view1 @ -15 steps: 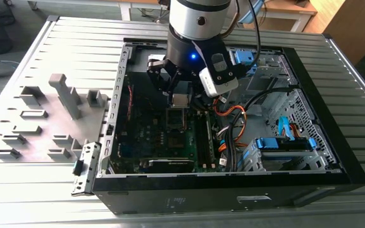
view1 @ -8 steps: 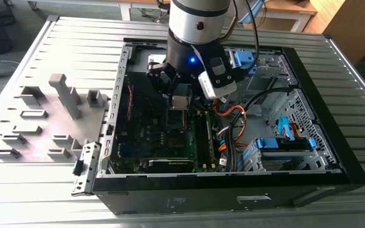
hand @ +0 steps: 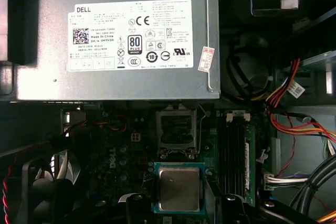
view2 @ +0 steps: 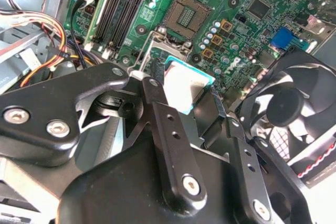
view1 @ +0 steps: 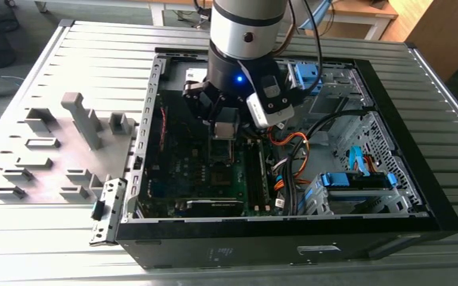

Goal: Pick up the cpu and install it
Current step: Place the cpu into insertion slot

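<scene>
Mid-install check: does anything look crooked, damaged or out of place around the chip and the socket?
Nothing stands out. The gripper grips the cpu at opposite edges. In the first wrist view the cpu lies square to the open, empty socket and is not yet seated in it. No bent or loose parts show around them.

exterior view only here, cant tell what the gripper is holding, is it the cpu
Observer: Yes. In the second wrist view the gripper is shut on the cpu, gripping two opposite edges.
Operator: socket empty?
Observer: Yes, the socket is bare, with its contact grid showing.
Operator: seated yet
Observer: No. In the first wrist view the cpu shows beside the socket, not over it.
</scene>
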Controlling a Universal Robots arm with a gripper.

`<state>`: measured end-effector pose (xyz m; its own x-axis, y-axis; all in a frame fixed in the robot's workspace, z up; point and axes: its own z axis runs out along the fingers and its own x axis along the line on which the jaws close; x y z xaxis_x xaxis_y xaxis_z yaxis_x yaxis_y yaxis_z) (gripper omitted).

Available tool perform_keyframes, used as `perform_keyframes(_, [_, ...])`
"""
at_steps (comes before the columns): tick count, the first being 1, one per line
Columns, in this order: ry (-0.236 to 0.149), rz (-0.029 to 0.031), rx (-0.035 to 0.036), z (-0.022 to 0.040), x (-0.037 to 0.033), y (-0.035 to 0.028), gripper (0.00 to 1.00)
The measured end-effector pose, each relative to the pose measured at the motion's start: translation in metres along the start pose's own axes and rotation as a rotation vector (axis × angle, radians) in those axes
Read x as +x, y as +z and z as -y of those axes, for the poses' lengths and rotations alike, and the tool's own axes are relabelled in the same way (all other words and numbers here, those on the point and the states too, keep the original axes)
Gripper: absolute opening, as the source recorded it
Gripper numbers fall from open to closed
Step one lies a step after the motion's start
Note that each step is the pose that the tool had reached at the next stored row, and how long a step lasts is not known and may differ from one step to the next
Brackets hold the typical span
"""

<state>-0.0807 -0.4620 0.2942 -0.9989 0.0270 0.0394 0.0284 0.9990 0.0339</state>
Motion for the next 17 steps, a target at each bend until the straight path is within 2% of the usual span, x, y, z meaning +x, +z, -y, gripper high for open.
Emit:
perform_keyframes(11, [0.0,0.0001,-0.0001,0.0,0.0006,0.0008,0.47])
perform_keyframes(17, [0.0,0.0004,0.0006,0.0002,0.0006,0.0058,0.47])
